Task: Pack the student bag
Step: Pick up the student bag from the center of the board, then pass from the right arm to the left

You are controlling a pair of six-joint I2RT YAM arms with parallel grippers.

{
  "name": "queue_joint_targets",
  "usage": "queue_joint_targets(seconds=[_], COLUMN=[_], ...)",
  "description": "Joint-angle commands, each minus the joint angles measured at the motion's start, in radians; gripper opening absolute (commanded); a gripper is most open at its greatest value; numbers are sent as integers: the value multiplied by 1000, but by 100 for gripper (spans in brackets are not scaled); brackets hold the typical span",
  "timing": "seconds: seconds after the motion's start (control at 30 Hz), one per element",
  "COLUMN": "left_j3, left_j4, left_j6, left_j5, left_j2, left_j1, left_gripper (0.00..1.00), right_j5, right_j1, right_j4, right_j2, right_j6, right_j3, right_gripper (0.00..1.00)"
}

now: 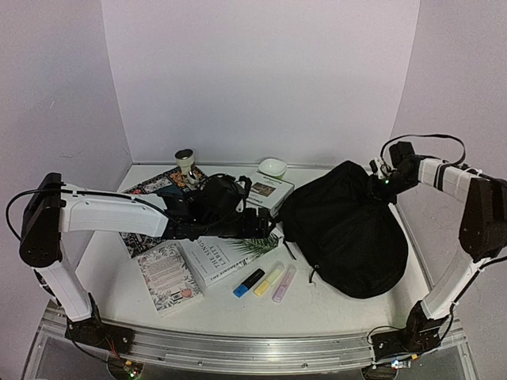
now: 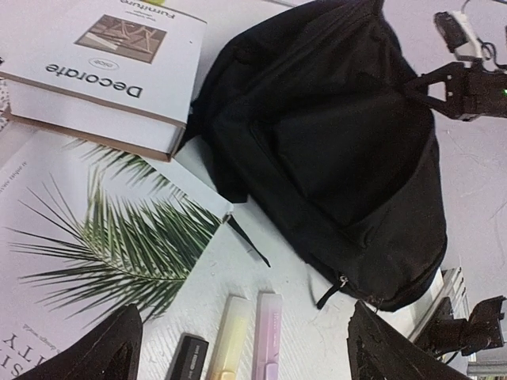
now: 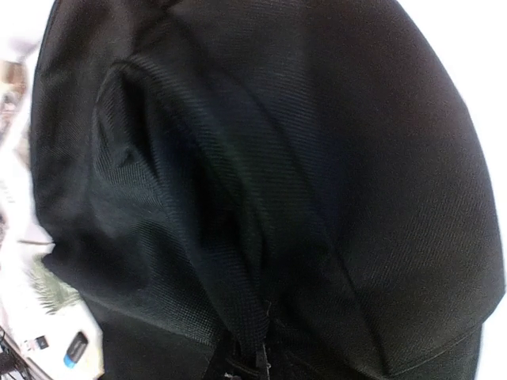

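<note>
- the white table fills the middle of the top view, with pale walls behind it and on both sides.
- the student bag lies right of centre in the top view, a black mound slumped on the table. it takes up the upper right of the left wrist view and nearly all of the right wrist view.
- the left gripper hangs at the centre of the top view, above the books and just left of the bag. in its own view its dark fingers sit in the lower corners, spread wide with nothing between them.
- the right gripper is at the bag's upper right edge in the top view. its jaws are pressed together, pinching a ridge of the bag's black fabric. in the left wrist view the cloth is drawn to a point at the gripper.
- a palm-leaf book lies flat left of centre, partly under the left gripper.
- a floral book lies at the lower left, touching the palm-leaf book.
- a white "decorate" book lies at the upper left of the left wrist view, close beside the bag.
- a patterned mat shows at the upper left, partly hidden by the arm.
- a white bowl sits at top centre.
- a small cup stands upright on the mat.
- a blue highlighter, a yellow highlighter and a pink highlighter lie side by side below centre.
- a thin black zipper pull of the bag lies between the palm-leaf book and the bag.
</note>
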Motion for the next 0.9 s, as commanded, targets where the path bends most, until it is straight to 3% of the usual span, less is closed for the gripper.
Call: queue_joint_targets(seconds=[0.0,0.33,0.53,0.87], left_j3=[36,53,64,97], left_j4=[-32,-100,-130,-163], left_j6=[51,112,144,200], left_j5=[-27,-16,-19,1], left_j2=[-94,-189,-236,-254], left_j1=[45,115,132,136], left_gripper=[92,95,98,99], right_j5=[-141,-241,-299,-407], right_j1=[22,150,167,290], right_j4=[-58,-95,-83,-71], right_j2=[-104,-100,-129,-75], right_j6=[-112,-193,-194,-320], right_j3=[160,332,398,419], right_gripper=[0,0,0,0])
